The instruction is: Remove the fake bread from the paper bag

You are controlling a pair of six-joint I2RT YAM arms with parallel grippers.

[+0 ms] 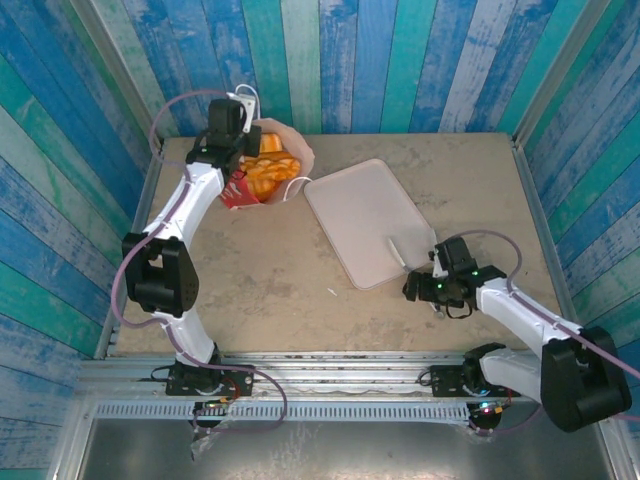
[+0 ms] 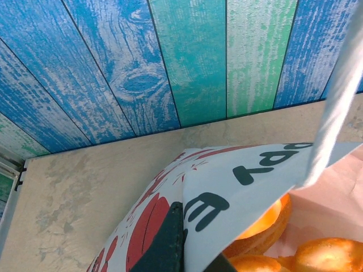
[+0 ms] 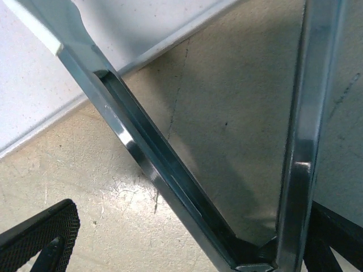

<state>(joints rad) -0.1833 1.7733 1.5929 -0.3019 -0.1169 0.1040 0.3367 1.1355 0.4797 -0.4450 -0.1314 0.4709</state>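
Observation:
The white paper bag with its red band lies open-mouthed at the back left of the table. Glossy orange fake bread shows inside it. My left gripper is shut on the bag's upper rim. In the left wrist view a black finger presses the printed paper from outside, and golden pastries sit under the lifted edge. My right gripper rests low at the right, open. Its fingers stand wide around the joined end of metal tongs.
A flat pale-pink tray lies mid-table between the bag and the right arm. The tongs' tip rests over its near right corner. A white cord handle hangs across the left wrist view. Blue plank walls close in the back and sides.

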